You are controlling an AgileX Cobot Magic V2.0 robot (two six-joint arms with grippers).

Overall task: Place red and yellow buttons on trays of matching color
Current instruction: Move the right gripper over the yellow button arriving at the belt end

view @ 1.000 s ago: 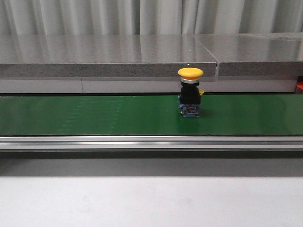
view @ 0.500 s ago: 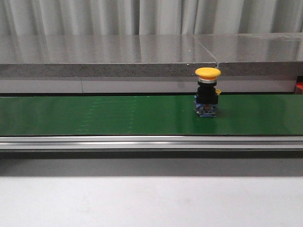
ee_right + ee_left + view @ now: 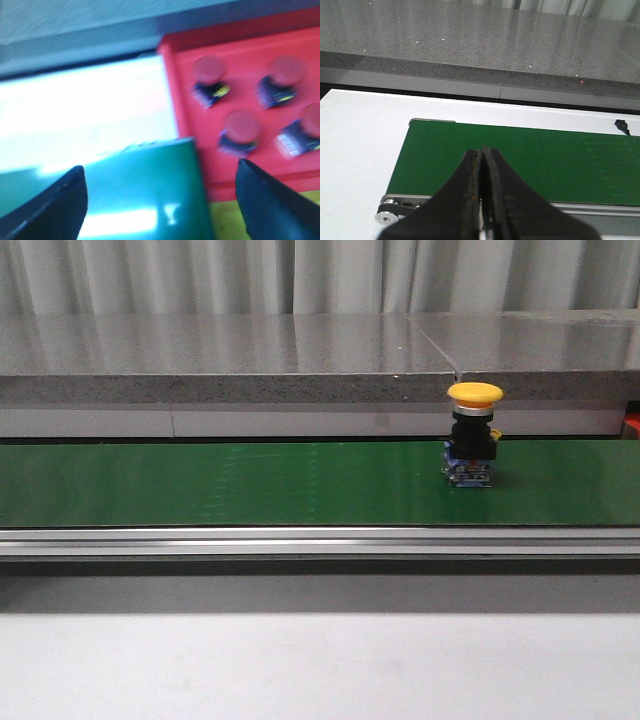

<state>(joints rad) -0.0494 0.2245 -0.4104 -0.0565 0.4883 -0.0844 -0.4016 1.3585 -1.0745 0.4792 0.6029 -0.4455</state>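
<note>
A yellow button point(image 3: 474, 393) on a black and blue base stands upright on the green belt point(image 3: 250, 483), right of centre in the front view. Neither gripper shows in that view. My left gripper point(image 3: 481, 150) is shut and holds nothing, hovering over the belt's end point(image 3: 470, 150). My right gripper point(image 3: 160, 172) is open above the belt's other end point(image 3: 145, 195), beside the red tray point(image 3: 175, 100). Several red buttons point(image 3: 210, 70) stand in that tray. A strip of the yellow tray point(image 3: 225, 220) shows next to it. The right wrist view is blurred.
A grey stone ledge point(image 3: 230, 360) runs behind the belt, with curtains behind it. A silver rail point(image 3: 300, 540) borders the belt's near side. White tabletop point(image 3: 355, 150) surrounds the belt's end. A small black item point(image 3: 621, 125) lies on the white surface.
The yellow button has travelled to the right along the belt, from near the centre to right of centre.
</note>
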